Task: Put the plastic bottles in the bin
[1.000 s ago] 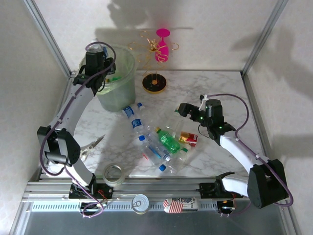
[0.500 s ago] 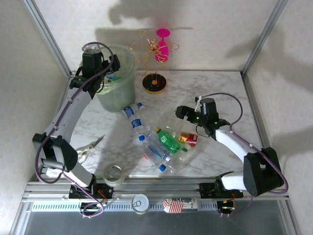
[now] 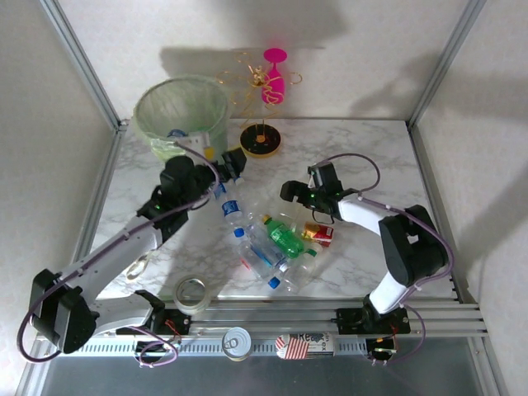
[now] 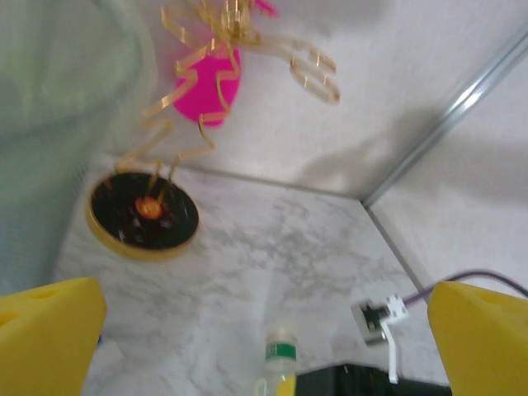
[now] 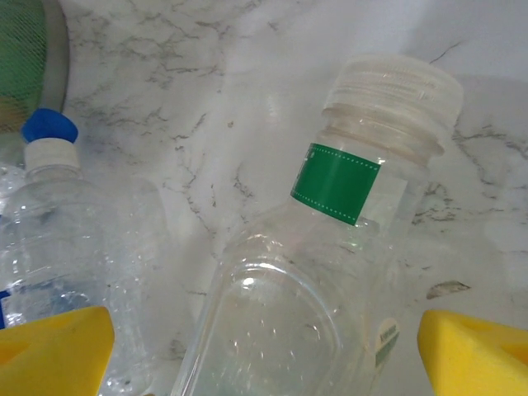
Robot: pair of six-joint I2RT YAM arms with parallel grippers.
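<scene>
Several plastic bottles [image 3: 268, 243] lie heaped mid-table, among them a green one [image 3: 285, 239] and a red-labelled one [image 3: 318, 233]. Two blue-capped bottles [image 3: 224, 198] lie nearer the bin [image 3: 181, 107], which has a bottle inside. My right gripper [image 3: 293, 195] is open, its yellow pads [image 5: 54, 351] on either side of a clear bottle with a white cap and green band [image 5: 330, 272]. My left gripper [image 3: 233, 165] hangs open and empty just right of the bin. Its view faces the back wall, with that bottle's cap [image 4: 280, 355] low ahead.
A pink goblet [image 3: 275, 78] hangs on a gold wire stand with a black base [image 3: 261, 140] at the back, seen close in the left wrist view [image 4: 144, 219]. A tape roll [image 3: 191, 291] lies near the front edge. A can [image 3: 238, 342] sits on the front rail.
My left arm has come away from above the bin, opened, and swung sideways to just right of it. My right gripper has slid left onto the clear bottle.
</scene>
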